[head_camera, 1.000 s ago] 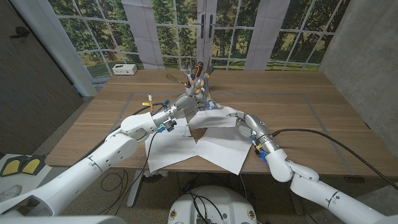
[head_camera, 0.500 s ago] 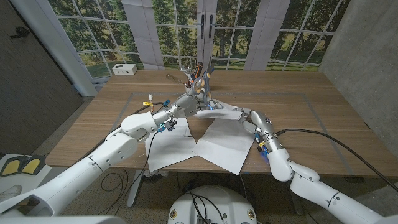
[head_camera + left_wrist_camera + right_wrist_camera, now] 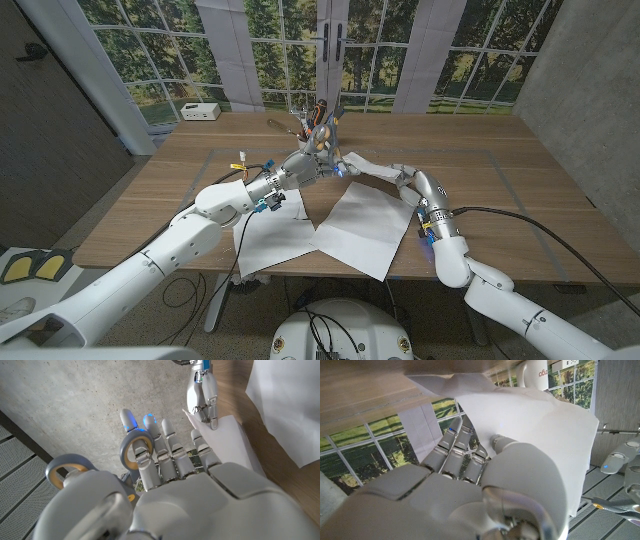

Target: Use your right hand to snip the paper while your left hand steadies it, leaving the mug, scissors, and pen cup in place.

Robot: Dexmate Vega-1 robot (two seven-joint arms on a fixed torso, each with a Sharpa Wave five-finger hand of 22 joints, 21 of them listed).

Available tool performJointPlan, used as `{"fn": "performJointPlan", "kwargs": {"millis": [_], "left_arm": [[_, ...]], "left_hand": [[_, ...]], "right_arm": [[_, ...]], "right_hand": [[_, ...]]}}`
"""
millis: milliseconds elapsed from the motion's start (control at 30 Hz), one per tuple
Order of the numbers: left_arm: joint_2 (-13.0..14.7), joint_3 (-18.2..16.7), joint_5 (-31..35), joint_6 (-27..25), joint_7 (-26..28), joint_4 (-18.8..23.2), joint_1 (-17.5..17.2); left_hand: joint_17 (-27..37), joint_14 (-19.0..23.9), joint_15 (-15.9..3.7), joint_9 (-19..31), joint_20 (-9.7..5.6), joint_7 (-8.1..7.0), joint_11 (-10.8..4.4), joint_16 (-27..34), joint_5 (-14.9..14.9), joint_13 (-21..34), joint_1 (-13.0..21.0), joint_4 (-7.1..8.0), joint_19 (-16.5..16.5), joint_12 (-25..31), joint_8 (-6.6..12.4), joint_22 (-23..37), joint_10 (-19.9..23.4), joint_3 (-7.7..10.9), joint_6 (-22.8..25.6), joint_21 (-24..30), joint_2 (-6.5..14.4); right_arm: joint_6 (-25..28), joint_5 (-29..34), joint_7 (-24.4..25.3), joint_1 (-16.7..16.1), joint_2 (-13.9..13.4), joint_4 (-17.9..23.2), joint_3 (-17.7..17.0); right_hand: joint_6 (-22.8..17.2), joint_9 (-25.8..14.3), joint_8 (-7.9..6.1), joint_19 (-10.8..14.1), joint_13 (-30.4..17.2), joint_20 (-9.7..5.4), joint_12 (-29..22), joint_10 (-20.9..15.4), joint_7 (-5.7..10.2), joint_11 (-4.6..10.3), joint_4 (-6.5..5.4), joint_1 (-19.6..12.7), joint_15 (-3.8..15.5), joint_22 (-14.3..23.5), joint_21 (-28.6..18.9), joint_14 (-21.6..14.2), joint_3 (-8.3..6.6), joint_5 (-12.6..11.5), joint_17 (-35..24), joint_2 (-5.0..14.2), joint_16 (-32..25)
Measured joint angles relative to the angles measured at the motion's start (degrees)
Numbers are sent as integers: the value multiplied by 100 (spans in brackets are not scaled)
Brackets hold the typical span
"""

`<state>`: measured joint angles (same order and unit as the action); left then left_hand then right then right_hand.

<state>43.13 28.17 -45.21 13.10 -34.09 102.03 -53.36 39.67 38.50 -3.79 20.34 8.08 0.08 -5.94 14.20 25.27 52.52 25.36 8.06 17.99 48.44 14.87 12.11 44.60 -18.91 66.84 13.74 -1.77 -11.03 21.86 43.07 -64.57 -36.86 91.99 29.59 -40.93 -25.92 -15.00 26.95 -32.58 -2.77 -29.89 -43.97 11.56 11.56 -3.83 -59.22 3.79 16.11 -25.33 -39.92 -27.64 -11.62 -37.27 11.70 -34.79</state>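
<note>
We see the left hand (image 3: pixel 303 165) out over the middle of the bench (image 3: pixel 520 190), and it has the scissors (image 3: pixel 95 467) in its grip. The left wrist view gives us the best look: its fingers (image 3: pixel 172 452) are curled in close together, one of them threaded through a grey, yellow-lined scissor ring, with the second ring sitting around the thumb. Whether the blades are apart or together, we cannot tell.

Over on the other side, the right hand (image 3: pixel 385 172) reaches in toward the left one, and it is gripping a sheet of paper (image 3: pixel 540 425). In the right wrist view we see its fingers (image 3: pixel 455 452) pressed together against the sheet, thumb in front of it, so the white paper bulges up over the back of the hand. In the left wrist view that same paper strip (image 3: pixel 227 435) runs from the right hand's fingertips toward the left hand's knuckles, lifted off the wood.

Two more white sheets (image 3: pixel 355 228) lie flat near the bench's front edge, overlapping slightly, below both hands.

Right behind the left hand stands the pen cup (image 3: pixel 318 122), tools poking out of it. A small white box (image 3: pixel 200 111) sits at the far left corner of the bench.
</note>
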Motion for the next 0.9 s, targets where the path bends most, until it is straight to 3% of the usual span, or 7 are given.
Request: {"fn": "performJointPlan", "kwargs": {"millis": [400,900], "left_arm": [[-60,41,1,-66,-85,-79,158],[-77,87,-157,-449,-142,-137,331]], "left_hand": [[0,0,0,15,0,-1,0,0,0,0,0,0,0,-11,0,0,1,0,1,0,0],[0,0,0,11,0,12,0,0,0,17,0,0,0,12,0,0,1,0,-15,0,0]], "right_arm": [[173,50,296,51,39,-1,-114],[127,289,627,352,7,-282,-118]], "right_hand": [[0,-27,1,-1,-53,1,-23,10,0,-10,24,1,0,27,-77,0,-24,1,-58,0,0],[0,-67,41,-1,-113,1,-67,20,0,-20,3,1,0,26,-122,0,-45,5,-136,-1,0]]}}
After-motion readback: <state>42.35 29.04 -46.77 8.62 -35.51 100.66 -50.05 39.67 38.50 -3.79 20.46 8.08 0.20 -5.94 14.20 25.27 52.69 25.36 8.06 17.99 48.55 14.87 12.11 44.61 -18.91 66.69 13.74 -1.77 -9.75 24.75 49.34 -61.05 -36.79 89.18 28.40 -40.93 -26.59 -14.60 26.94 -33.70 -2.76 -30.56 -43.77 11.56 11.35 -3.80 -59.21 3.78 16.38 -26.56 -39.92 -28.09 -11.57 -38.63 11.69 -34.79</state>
